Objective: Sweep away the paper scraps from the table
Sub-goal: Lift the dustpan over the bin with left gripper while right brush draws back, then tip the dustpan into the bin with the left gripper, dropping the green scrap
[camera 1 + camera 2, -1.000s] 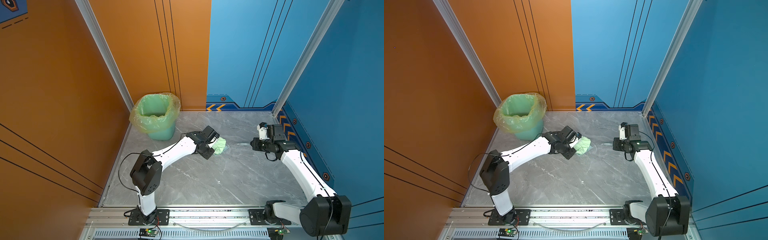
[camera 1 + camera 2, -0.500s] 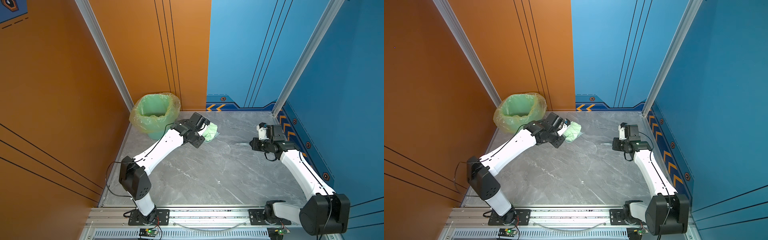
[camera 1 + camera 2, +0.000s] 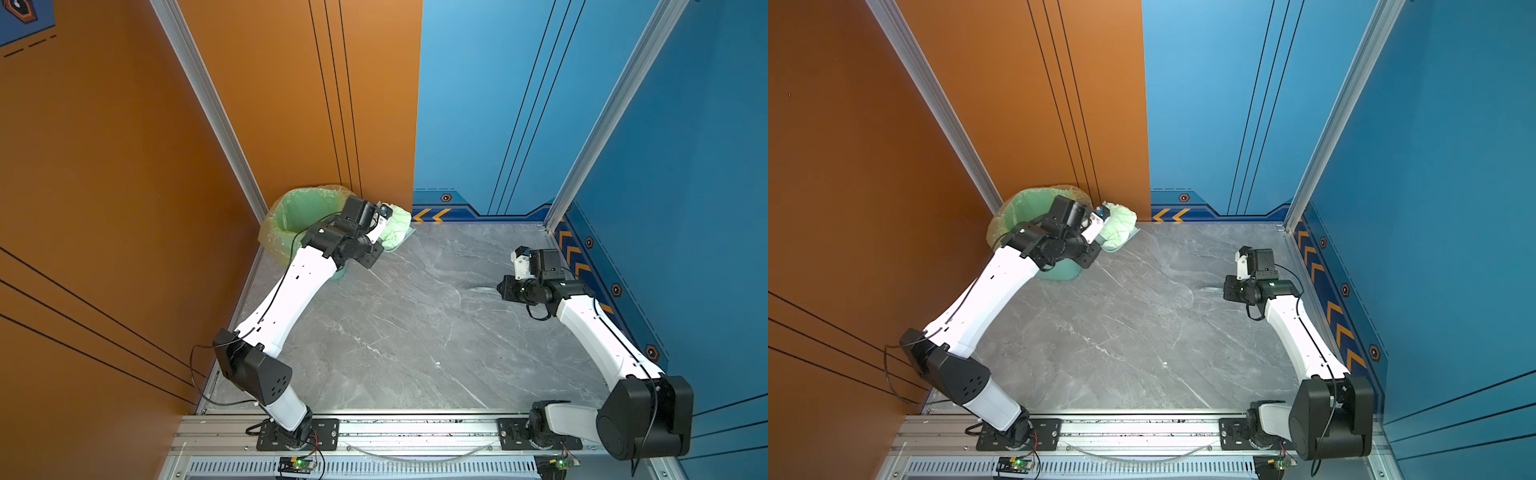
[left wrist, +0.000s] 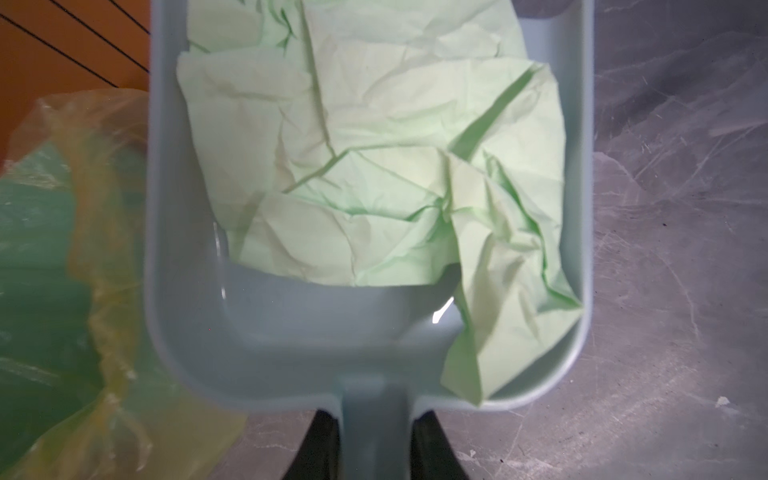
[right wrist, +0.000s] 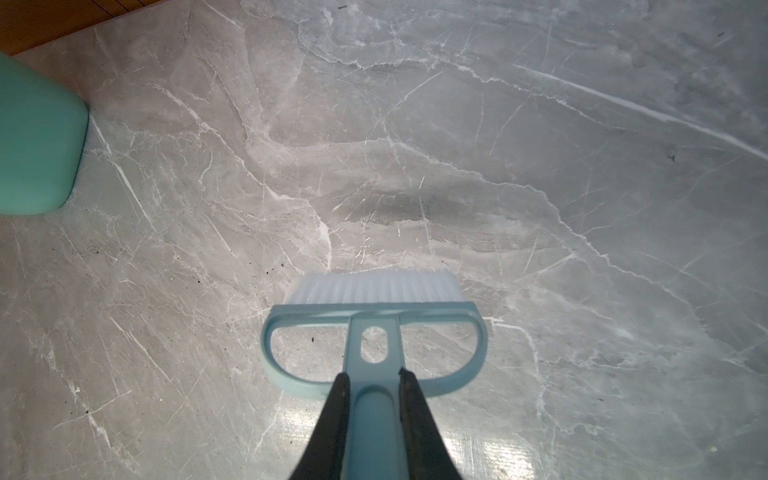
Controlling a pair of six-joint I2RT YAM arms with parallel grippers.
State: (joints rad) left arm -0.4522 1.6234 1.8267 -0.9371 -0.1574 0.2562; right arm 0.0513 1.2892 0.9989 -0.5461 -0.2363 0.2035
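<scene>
Left claw (image 4: 374, 419) clamped on dustpan (image 4: 291, 332) handle, pan open-side up so the paper scraps (image 4: 374, 166) don't spill, just beside the bin (image 3: 299, 212) at the far-left corner of the tabletop (image 3: 415, 332), looks ready to tip. Right claw (image 5: 372, 382) grips brush (image 5: 374, 291), parked clear near right edge.

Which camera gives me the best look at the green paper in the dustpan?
The left wrist view: the green paper fills the frame, lying in the dustpan. In both top views it is a small pale lump beside the bin, partly hidden by the arm. The right wrist view misses it.
</scene>
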